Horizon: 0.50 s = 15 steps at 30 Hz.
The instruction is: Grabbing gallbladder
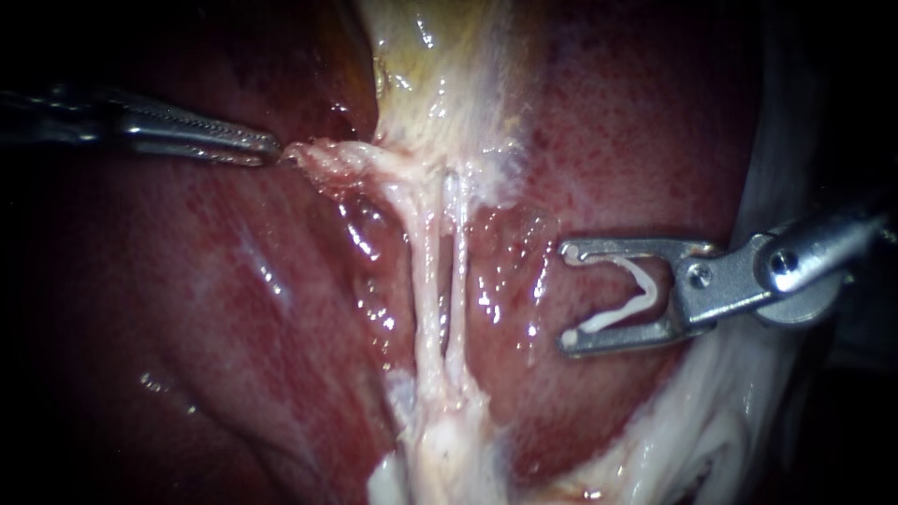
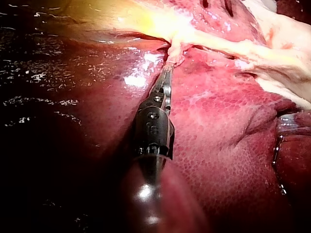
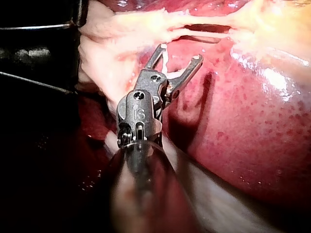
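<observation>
Glistening dark-red liver [image 1: 187, 309] fills the field, gallbladder [image 1: 449, 75] at 12 o'clock; the left instrument [image 1: 267, 148] clamps its pale fringe at 10 o'clock, apparently to tension the two tubes [image 1: 426, 281], while the right instrument [image 1: 567, 297] at 3 o'clock holds a white clip [image 1: 608, 318] in wide-set jaws.

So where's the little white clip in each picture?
Endoscope view: the white clip sits in the tip of the right instrument, to the right of the two tubes.
Left wrist view: not in it.
Right wrist view: the white clip sits in the right instrument's tip, just short of the tubes.
Shared landmark: the yellowish gallbladder.
</observation>
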Available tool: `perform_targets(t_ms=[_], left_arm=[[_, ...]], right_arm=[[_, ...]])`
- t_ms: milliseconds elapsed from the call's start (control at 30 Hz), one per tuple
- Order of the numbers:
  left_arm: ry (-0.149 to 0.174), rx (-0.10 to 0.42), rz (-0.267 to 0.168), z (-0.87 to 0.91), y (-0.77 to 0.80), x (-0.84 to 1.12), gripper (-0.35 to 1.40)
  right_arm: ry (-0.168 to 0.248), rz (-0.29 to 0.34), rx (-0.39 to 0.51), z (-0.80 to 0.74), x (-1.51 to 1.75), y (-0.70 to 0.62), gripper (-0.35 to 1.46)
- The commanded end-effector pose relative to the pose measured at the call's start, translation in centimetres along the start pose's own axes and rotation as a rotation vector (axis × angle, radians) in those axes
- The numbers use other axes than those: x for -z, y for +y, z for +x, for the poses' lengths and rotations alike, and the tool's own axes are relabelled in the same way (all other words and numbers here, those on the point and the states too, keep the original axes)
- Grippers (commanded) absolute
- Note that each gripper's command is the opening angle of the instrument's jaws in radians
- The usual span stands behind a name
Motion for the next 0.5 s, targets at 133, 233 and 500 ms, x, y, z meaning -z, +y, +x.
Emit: perform_targets(t_ms=[133,233,500], left_arm=[[-0.003,0.001,-0.001,0.03,-0.02,0.05,-0.16],[-0.005,-0.015,0.015,0.06,-0.04,0.09,0.27],[-0.007,-0.065,0.031,0.23,-0.03,0.03,0.79]], right_arm=[[0.000,0.000,0.000,0.00,0.00,0.00,0.48],[0.000,0.000,0.000,0.00,0.01,0.00,0.48],[0.000,0.001,0.000,0.00,0.01,0.00,0.48]])
